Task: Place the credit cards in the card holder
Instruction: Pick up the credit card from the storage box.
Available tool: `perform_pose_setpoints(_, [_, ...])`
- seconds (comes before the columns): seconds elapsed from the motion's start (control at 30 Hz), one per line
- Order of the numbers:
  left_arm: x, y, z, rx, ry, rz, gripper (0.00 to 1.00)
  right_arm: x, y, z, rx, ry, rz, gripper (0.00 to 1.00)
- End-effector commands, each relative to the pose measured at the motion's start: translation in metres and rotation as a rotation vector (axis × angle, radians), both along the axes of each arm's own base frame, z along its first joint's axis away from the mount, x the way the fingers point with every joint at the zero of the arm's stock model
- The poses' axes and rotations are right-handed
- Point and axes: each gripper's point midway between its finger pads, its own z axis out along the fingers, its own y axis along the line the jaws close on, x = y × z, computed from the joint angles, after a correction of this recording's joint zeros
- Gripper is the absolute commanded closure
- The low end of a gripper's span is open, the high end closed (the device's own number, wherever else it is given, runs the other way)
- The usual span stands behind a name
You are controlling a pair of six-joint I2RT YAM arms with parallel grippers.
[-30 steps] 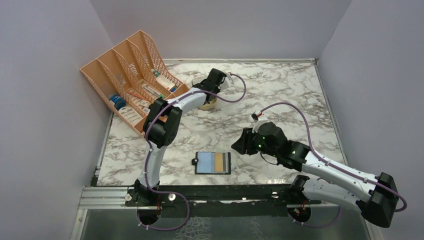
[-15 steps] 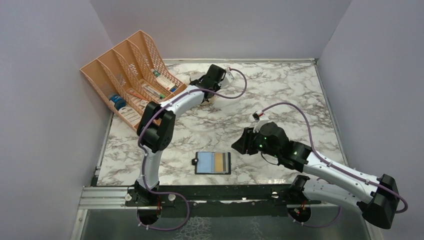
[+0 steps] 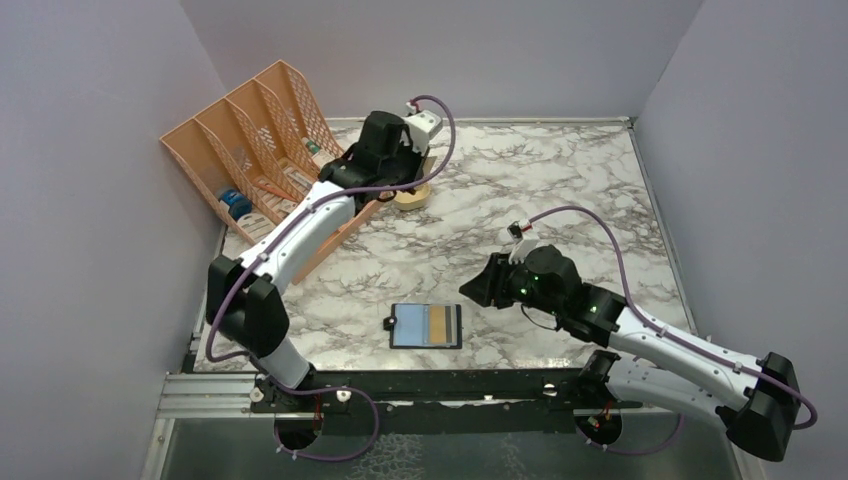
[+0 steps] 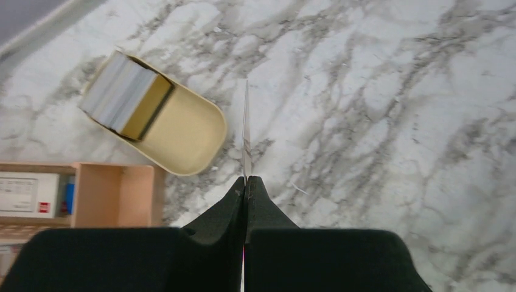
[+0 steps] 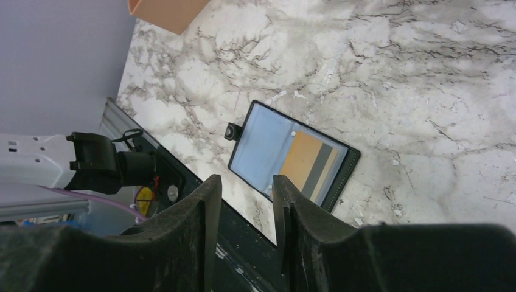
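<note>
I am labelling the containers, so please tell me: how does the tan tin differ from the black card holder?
The tan tin is oval and deep; the card holder is rectangular and lies open flat. The tin holds a stack of pale cards on edge; the holder shows a gold card flat in a slot. Both rest on the marble table.

1. a robot test cell in a lab: plain lilac-grey walls [image 3: 100, 150] box in the bench on three sides.
2. the left arm [image 3: 300, 215] and right arm [image 3: 660, 340], trailing purple cables, stand bolted on a metal rail [image 3: 200, 395] at the near edge of a marble-patterned table [image 3: 560, 180].
3. a peach mesh file organiser [image 3: 250, 130] sits as a staged prop.
</note>
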Motion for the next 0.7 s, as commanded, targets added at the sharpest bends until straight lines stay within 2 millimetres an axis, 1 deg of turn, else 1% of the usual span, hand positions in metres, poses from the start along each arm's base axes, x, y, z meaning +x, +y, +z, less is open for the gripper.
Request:
perform_pose_setpoints(0.0, [-0.06, -0.023, -0.003, -0.295, 0.241, -0.126, 1.0, -0.004, 0.013, 0.027, 0.134, -0.049, 0.04, 0.64])
perform_pose_setpoints(0.03, [-0.071, -0.024, -0.007, -0.323, 0.272, -0.145, 1.0, -0.005, 0.014, 0.03, 0.151, -0.054, 0.046, 0.64])
perform_pose_setpoints(0.23, [-0.131, -0.03, -0.01, -0.482, 0.416, -0.285, 1.0, -0.004, 0.021, 0.046, 0.223, -0.059, 0.052, 0.64])
perform_pose_setpoints(0.33, [-0.156, -0.027, -0.018, -0.525, 0.479, -0.311, 1.0, -0.005, 0.025, 0.052, 0.244, -0.071, 0.066, 0.65])
perform_pose_setpoints(0.57, [-0.212, -0.017, -0.03, -0.638, 0.588, -0.375, 1.0, -0.005, 0.031, 0.05, 0.235, -0.063, 0.091, 0.63])
perform_pose_setpoints(0.67, [-0.232, -0.015, -0.031, -0.687, 0.633, -0.418, 1.0, -0.005, 0.033, 0.052, 0.216, -0.078, 0.111, 0.61])
